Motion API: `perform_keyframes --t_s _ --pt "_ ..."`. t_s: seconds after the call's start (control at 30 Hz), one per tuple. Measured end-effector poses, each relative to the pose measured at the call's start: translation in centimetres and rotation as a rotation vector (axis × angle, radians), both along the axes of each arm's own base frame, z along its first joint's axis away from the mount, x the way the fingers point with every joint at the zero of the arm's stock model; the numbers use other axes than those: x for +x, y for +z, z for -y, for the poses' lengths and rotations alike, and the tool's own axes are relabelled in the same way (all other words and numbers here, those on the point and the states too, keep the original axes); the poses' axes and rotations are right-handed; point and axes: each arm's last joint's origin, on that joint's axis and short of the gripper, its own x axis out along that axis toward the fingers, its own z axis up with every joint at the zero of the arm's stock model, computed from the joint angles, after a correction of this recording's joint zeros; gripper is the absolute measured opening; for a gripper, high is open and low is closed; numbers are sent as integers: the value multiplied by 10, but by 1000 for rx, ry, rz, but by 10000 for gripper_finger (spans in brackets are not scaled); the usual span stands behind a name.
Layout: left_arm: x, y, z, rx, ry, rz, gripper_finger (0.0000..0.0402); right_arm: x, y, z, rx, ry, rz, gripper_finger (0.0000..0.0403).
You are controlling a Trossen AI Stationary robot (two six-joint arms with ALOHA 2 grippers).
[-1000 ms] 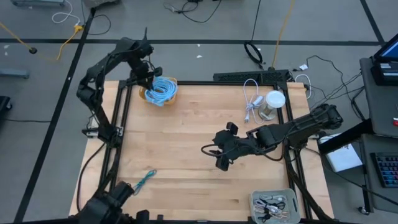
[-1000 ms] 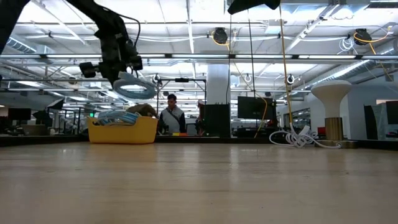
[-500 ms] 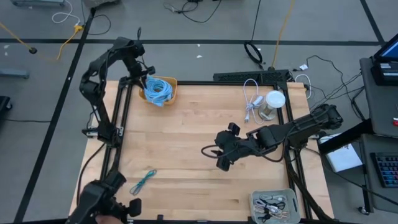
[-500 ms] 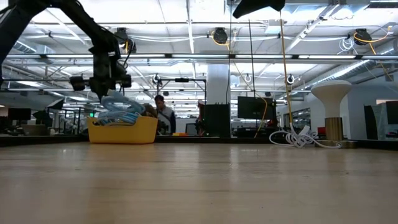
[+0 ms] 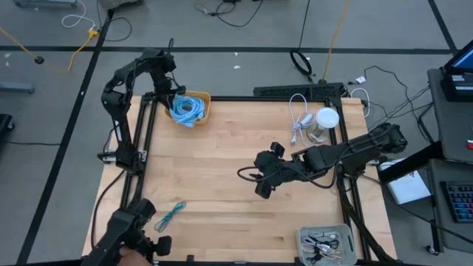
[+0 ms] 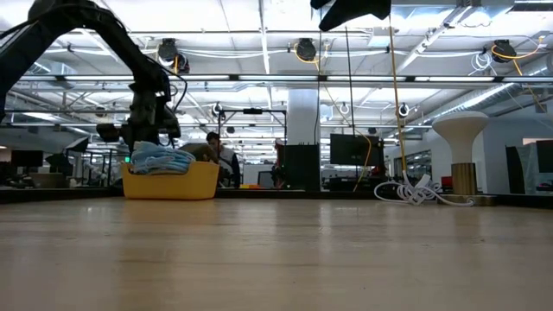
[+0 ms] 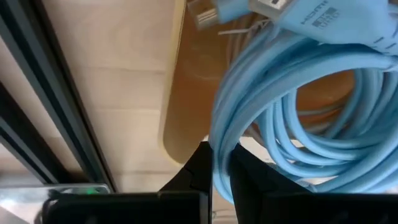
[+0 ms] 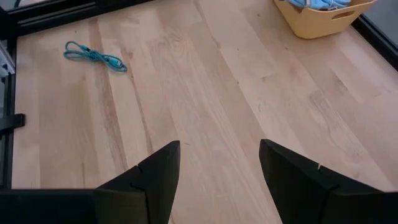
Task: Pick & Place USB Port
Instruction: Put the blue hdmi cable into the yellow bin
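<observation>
left gripper (image 7: 219,163): at the far left corner of the desk (image 5: 222,170), over the yellow bin (image 5: 198,112); its fingers are narrow, pinched on a strand of the blue cable (image 5: 186,108).
blue cable: a coiled bundle with a flat plug end (image 7: 277,6), lying in the bin and heaped above its rim in the low view (image 6: 161,157).
right gripper (image 8: 219,167): hovers above the middle right of the desk, fingers wide apart, nothing between them.
teal cable (image 5: 171,214): a small loose cable lying flat near the near left edge, well apart from both grippers; it also shows in the right wrist view (image 8: 93,56).
handling: both cables look light, soft and floppy; a coil will likely sag, swing and loosen when lifted, and a smooth jacket may slip through narrow fingers.
where to hold: probably across several strands at once, or at the stiff plug, since a single strand would let the rest trail.
risk: a loop may catch on the bin rim or stay hooked on a finger at release.
other things: a white cable (image 5: 298,118) and a white cylinder (image 5: 325,121) at the far right, a tray (image 5: 301,238) of small parts at the near right.
</observation>
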Motion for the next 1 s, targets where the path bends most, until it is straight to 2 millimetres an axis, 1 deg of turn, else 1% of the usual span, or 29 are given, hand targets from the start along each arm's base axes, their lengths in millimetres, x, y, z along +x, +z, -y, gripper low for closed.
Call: perform_keyframes --t_s 0.17,0.43,0.5,0.7,0.87,1.0 --pt "-1 1 -4 36 -12 41 27 2 2 1 -5 7 21 212" --pt "3 28 -21 177 15 80 27 4 3 3 -13 13 33 212" --pt "3 31 -23 182 24 83 27 4 3 5 -13 8 33 212" --pt "6 23 -20 108 -2 71 27 4 3 5 -13 8 33 212" --pt "19 22 -15 98 -28 78 27 5 3 5 -16 10 34 212" --pt "27 16 -15 81 -38 68 27 5 3 5 -16 12 41 212"
